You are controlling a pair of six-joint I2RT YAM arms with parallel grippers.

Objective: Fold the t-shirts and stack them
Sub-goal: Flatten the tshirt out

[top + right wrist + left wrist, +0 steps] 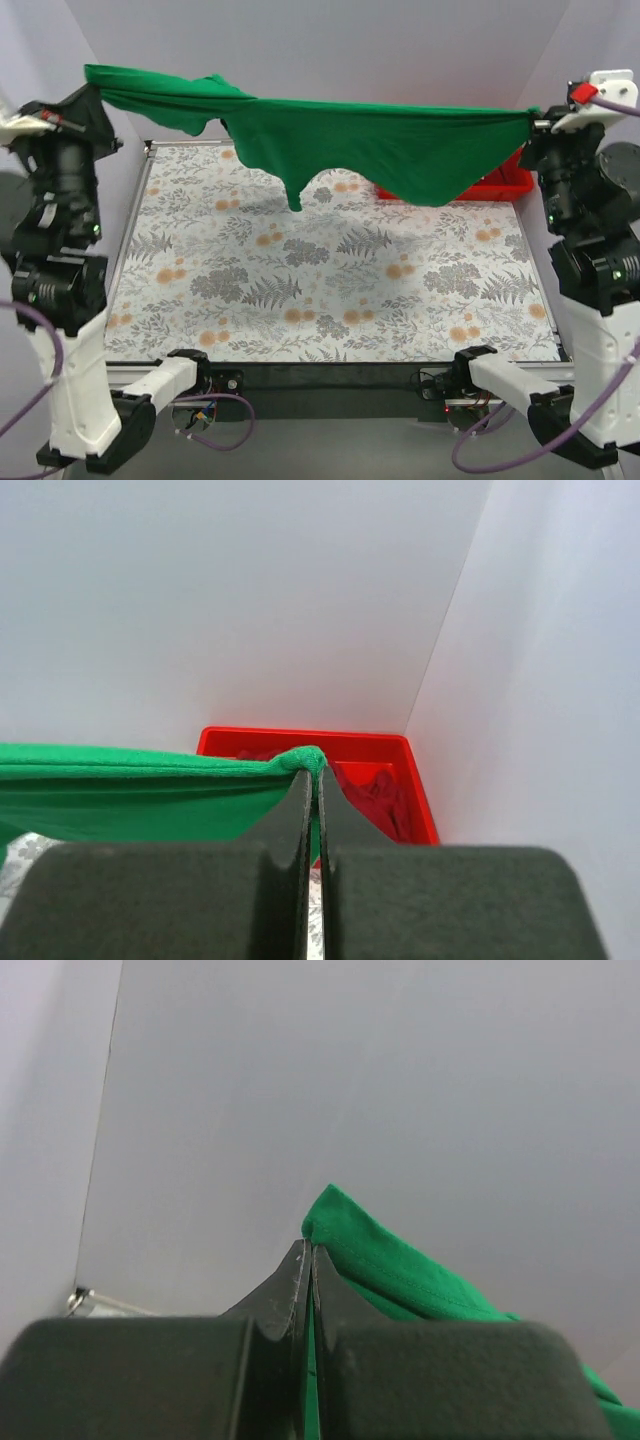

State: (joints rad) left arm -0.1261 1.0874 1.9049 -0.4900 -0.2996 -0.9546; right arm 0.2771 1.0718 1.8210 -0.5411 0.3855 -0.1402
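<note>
A bright green t-shirt (360, 140) hangs stretched in the air across the back of the table, sagging in the middle above the floral mat. My left gripper (90, 82) is shut on its left end, high at the far left; the cloth (400, 1265) bulges out past the pinched tips (306, 1250). At the far right my right gripper (535, 118) is shut on the other end, with green fabric (150, 790) running left from its tips (315, 772). Dark red t-shirts (375, 790) lie crumpled in the red bin.
The red plastic bin (500, 185) stands at the back right corner, partly behind the hanging shirt; its rim (300, 736) shows in the right wrist view. A floral mat (330, 270) covers the table. White walls close the back and sides.
</note>
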